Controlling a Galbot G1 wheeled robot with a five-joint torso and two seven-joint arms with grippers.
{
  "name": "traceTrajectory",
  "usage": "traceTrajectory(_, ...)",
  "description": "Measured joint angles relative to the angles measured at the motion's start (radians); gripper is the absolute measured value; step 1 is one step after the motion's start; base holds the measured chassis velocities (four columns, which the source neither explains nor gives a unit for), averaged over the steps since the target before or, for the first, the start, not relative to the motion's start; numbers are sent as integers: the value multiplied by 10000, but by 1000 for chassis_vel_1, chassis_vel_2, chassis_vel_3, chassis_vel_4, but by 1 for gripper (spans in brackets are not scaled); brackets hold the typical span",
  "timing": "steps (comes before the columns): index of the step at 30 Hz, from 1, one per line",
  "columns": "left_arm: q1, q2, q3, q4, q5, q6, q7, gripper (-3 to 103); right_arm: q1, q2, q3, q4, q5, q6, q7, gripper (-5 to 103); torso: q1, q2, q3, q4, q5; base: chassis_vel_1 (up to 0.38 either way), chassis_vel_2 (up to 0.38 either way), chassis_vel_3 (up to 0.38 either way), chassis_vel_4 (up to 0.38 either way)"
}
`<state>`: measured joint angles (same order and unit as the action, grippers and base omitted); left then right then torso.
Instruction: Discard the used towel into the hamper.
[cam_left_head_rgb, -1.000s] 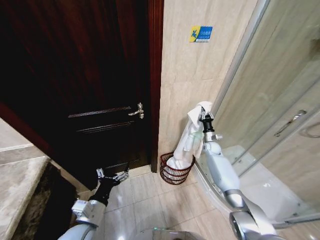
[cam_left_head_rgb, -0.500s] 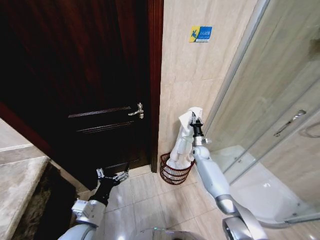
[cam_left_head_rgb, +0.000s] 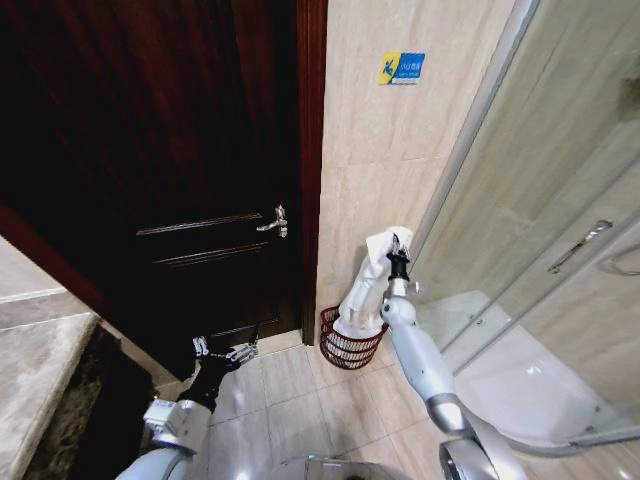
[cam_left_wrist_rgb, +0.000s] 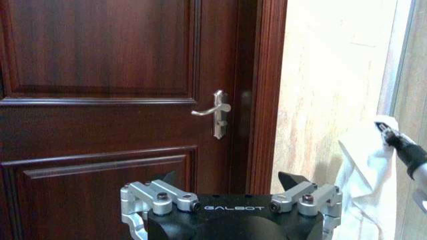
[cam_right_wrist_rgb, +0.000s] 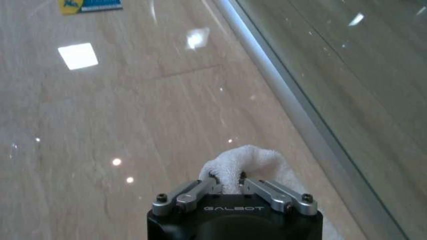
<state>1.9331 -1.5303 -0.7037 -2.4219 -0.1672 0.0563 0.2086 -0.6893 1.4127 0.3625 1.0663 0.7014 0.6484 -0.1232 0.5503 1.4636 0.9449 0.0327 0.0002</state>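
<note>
The task is near its end but not finished. The right gripper (cam_left_head_rgb: 397, 243) is closed on the top corner of the white towel (cam_left_head_rgb: 362, 290), and it holds this corner up in the air, close to the beige tiled wall (cam_left_head_rgb: 375, 150). From there the towel hangs down in a long fold, and its lower end already lies inside the hamper (cam_left_head_rgb: 350, 340), the small reddish-brown wire basket that stands on the floor (cam_left_head_rgb: 290, 400) in the corner between the dark wooden door (cam_left_head_rgb: 180, 150) and the glass shower cabin (cam_left_head_rgb: 540, 200). So, as I judge it, the carrying part is done and the towel is partly in; what is left is to let the upper part go, so that the whole towel drops into the basket.

The hamper is directly below the right gripper, a little toward the door side, and the gripper is well above its rim. In the right wrist view the two fingers are pressed together with a bunch of white cloth between them.

The left gripper (cam_left_head_rgb: 225, 352) waits well above the floor in front of the door, with its fingers spread apart and nothing between them. It is well apart from the hamper and does not touch the towel.
</note>
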Motion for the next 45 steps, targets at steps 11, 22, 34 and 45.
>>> traceTrajectory(11,0,0,0,0,0,0,0,100,-978,647,-457,956,-247,-297,-3,5,0,0,0,3,0,0,0,0,0)
traceTrajectory(22,0,0,0,0,0,0,0,100,-1635,974,-1228,1964,1151,-1267,762,5,-2,1,-1,4,-2,0,0,0,0)
traceTrajectory(34,0,0,1,0,0,0,0,100,-1389,361,-563,504,2577,-1600,816,5,-1,0,0,1,-1,0,0,0,0)
traceTrajectory(45,0,0,0,0,0,0,0,100,-1788,433,-594,-15,1180,-1825,729,5,-1,1,0,3,-1,0,0,0,0)
